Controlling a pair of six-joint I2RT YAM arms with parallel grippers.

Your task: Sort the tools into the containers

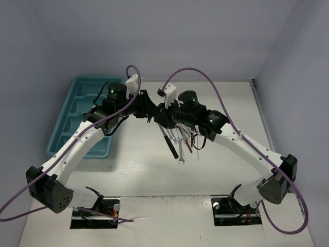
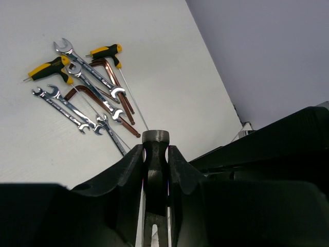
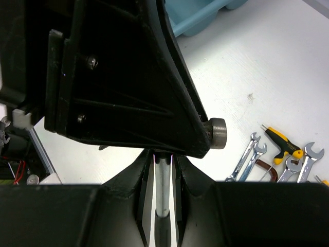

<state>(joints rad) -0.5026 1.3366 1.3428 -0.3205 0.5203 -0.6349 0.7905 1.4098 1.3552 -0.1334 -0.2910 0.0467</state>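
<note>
The black-handled hammer hangs above the table between both grippers. In the left wrist view my left gripper (image 2: 155,150) is shut on its steel head (image 2: 155,137), fingers pressed to both sides. My right gripper (image 3: 163,160) is shut on the silver shaft (image 3: 162,188), just above the black grip. In the top view the two grippers meet nose to nose, left gripper (image 1: 149,109) and right gripper (image 1: 163,115). The other tools lie in a pile (image 1: 184,138) under the right arm: silver wrenches (image 2: 67,107), yellow-and-black screwdrivers (image 2: 49,68) and reddish-brown tools (image 2: 110,72). The teal tray (image 1: 77,83) stands at the far left.
The left arm crosses over the tray's near right side. Purple cables arch above both wrists. Grey walls close in the table at the back and on both sides. A corner of the tray (image 3: 198,15) shows at the top of the right wrist view.
</note>
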